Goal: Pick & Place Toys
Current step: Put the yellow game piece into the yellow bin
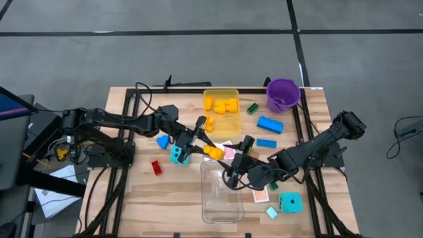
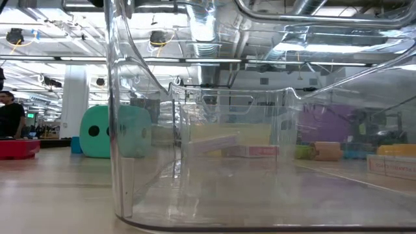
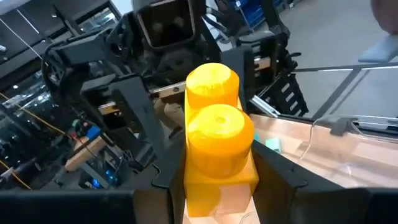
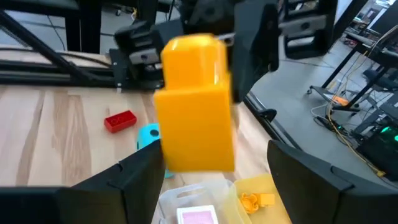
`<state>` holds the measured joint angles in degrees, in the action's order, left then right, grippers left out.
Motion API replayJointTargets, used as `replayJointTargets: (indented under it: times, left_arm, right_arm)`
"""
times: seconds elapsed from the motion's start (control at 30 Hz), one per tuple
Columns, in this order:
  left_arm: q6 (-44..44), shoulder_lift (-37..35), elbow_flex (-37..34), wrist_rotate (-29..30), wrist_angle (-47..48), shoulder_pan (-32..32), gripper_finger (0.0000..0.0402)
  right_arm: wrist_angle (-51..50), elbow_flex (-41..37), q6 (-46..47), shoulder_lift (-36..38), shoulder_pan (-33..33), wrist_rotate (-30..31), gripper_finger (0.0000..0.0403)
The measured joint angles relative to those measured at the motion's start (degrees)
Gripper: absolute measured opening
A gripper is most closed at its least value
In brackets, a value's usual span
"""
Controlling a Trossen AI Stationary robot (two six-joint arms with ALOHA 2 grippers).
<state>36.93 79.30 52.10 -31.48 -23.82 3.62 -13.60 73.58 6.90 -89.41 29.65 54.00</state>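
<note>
1. nearest the front table edge stands the clear tray (image 1: 221,198), and it looks empty; no toy has gone into it yet, as far as i can judge.
2. just beside it on the right lie a cyan dotted die (image 1: 289,203), a pink-backed card (image 1: 260,196) and a small pale blue piece (image 1: 271,212), all loose on the table (image 1: 165,198).
3. the right gripper (image 1: 232,177) hovers at the clear tray's far edge with its fingers spread and nothing between them, facing the brick in the other arm's grip.
4. the left gripper (image 1: 198,140) is clamped on a yellow-orange two-stud brick (image 3: 217,146), held in the air just beyond the tray and close in front of the right gripper's fingers; this may be a handover, or a drop into the tray.
5. nearby a second cyan die (image 1: 179,154), a blue piece (image 1: 162,141) and a red brick (image 1: 156,168) wait on the table.
6. farther back, the yellow tray (image 1: 223,112) already holds several yellow bricks, so some sorting seems done.
7. blue bricks (image 1: 269,124), a green piece (image 1: 252,108) and the purple bucket (image 1: 283,94) sit at the far right; most toys are left.
</note>
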Motion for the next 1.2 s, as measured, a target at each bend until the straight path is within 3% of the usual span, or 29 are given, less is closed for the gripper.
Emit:
replayJointTargets:
  times: [0.53,0.93,1.07,1.2]
  left_arm:
    - [-4.3,5.5,0.0,0.1,-5.4,-0.1,0.0125]
    - [-6.4,5.4,0.0,0.1,-7.7,0.0,0.0125]
    - [-6.5,5.4,0.0,0.3,-7.2,0.0,0.0125]
    - [-6.6,5.4,0.0,1.0,-7.4,0.0,0.0125]
  right_arm:
    - [2.9,0.0,-2.8,0.0,-0.5,0.0,0.0270]
    - [1.7,0.0,-2.4,0.0,-0.5,1.0,0.0266]
    - [1.8,0.0,-2.4,0.0,-0.5,2.8,0.0233]
    - [1.9,0.0,-2.4,0.0,-0.5,2.7,0.0160]
